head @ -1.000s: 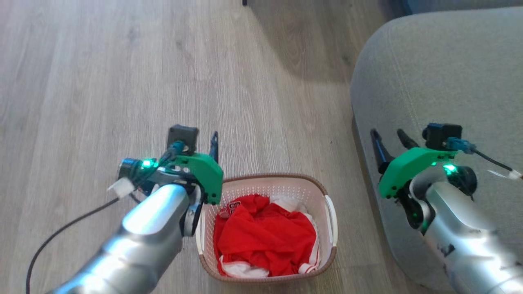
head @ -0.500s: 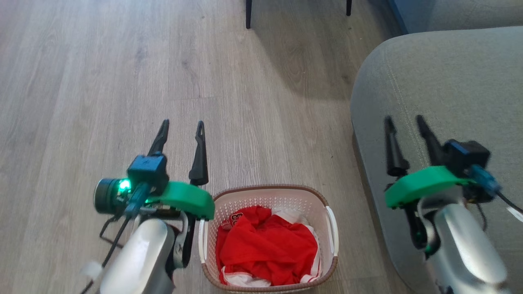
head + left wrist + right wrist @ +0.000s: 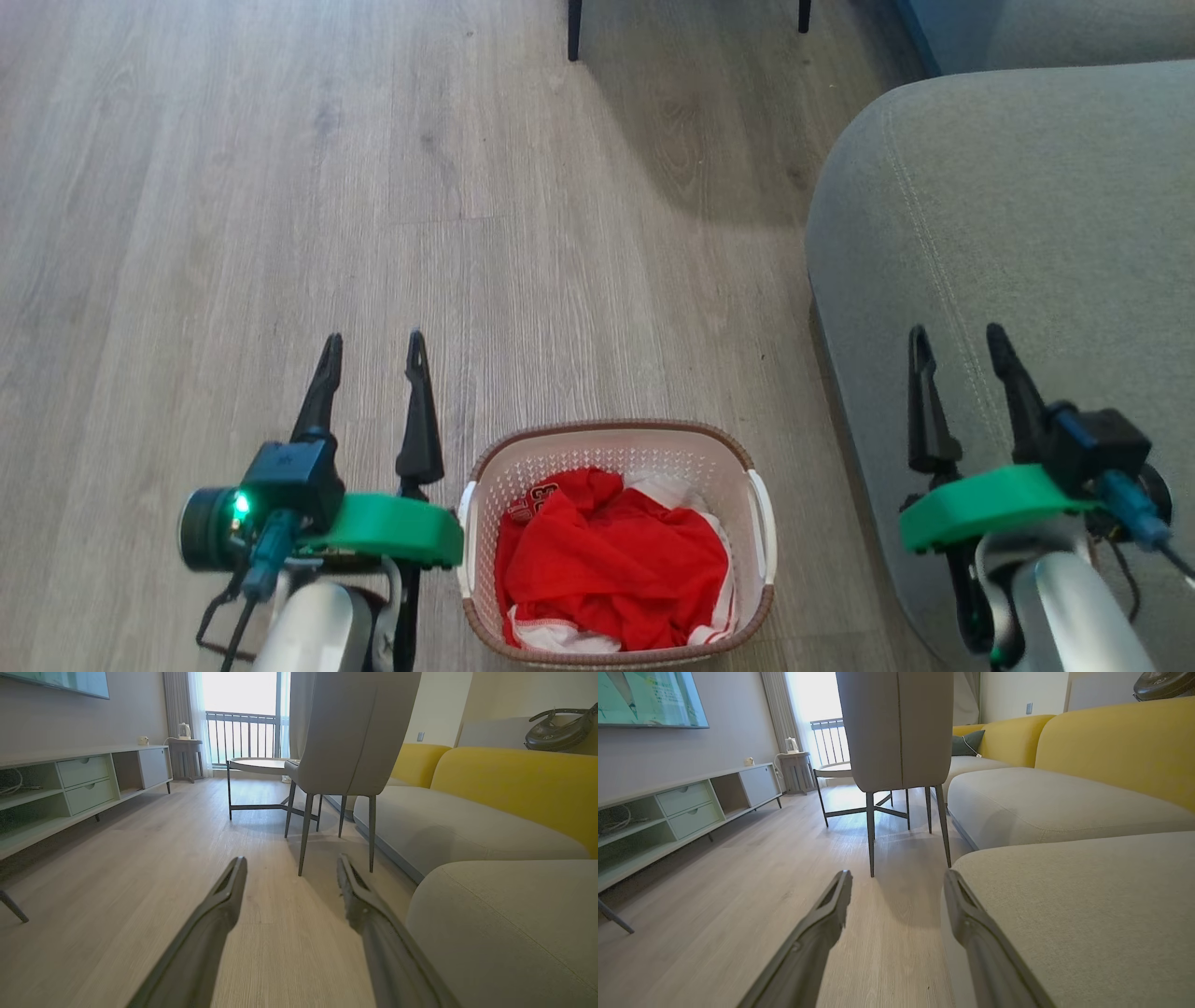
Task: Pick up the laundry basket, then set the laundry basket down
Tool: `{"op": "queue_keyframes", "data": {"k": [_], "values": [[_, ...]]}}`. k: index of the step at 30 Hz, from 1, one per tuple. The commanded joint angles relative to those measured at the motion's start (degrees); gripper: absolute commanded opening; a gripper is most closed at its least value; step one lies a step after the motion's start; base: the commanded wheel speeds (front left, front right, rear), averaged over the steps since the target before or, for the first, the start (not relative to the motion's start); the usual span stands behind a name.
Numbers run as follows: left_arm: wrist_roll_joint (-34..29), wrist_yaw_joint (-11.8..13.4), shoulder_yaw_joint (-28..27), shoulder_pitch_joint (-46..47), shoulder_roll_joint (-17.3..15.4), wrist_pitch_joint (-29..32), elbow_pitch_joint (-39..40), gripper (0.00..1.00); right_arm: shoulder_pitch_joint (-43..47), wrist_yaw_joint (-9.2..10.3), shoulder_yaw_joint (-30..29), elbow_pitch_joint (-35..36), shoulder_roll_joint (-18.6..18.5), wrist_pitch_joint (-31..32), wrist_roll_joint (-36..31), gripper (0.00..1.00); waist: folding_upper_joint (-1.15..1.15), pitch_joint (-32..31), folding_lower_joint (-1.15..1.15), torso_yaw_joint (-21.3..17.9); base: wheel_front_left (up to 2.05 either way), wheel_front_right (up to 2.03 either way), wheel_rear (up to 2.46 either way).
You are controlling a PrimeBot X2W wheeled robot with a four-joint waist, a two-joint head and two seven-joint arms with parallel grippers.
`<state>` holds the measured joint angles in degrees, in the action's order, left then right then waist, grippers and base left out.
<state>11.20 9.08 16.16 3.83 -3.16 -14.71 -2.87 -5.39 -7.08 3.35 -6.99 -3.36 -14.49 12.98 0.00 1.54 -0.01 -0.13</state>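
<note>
**Head view:** laundry basket (image 3: 611, 427), small, pale pink-beige perforated plastic with a brown woven-look rim, sits on the pale wood-look plank floor (image 3: 233, 187) at bottom centre, between the two arms. A crumpled red-and-white garment (image 3: 607, 560) lies inside it. The white side handles face outward, one toward each arm.
- The left gripper (image 3: 372, 343) has its jaws apart with nothing between them. Its green wrist housing is just beside the left handle.
- The right gripper (image 3: 959, 336) also has its jaws apart and empty. It hangs over the edge of the rounded grey fabric sofa cushion (image 3: 1008, 205), with a strip of floor between it and the right handle.
- Both finger pairs point forward, away from the robot. The basket lies behind the fingertips and inboard of each wrist, so the left arm is nearer.
- The whole rim is inside the frame, so I can call the long axis. It runs left to right, with the handles on the short sides.

**Left wrist view:** the left gripper (image 3: 291, 861) is spread wide and aimed across bare floor at a grey upholstered chair on thin dark legs (image 3: 345, 732).

**Right wrist view:** the right gripper (image 3: 899, 875) has its jaws apart. One finger overlaps the grey cushion edge; I can't tell if it touches.

**Judgement:** the basket has been set down and the arms have drawn away. Neither wrist has to reach a handle again.
</note>
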Motion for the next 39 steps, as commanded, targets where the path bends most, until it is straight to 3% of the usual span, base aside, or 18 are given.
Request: {"op": "queue_keyframes", "data": {"k": [1,15,39], "values": [[0.06,-0.26,-2.0,1.78,0.25,-0.29,2.09,1.0,-0.94,-0.41,1.26,2.39,0.36,-0.51,-0.7,1.0,0.0,0.02,0.01,-0.04,0.0,0.0,0.0],[0.11,-2.58,-2.52,-0.82,0.27,-0.29,1.2,1.0,1.55,-0.41,2.27,2.32,0.47,-0.51,-0.43,1.0,0.0,0.0,0.01,-0.89,0.0,0.0,0.0],[1.7,-3.31,-2.95,-0.47,0.28,-0.29,1.23,1.0,1.18,-0.41,2.28,2.48,0.48,-0.51,-0.44,1.0,0.0,-0.12,0.01,-0.92,0.0,0.0,0.0]]}}
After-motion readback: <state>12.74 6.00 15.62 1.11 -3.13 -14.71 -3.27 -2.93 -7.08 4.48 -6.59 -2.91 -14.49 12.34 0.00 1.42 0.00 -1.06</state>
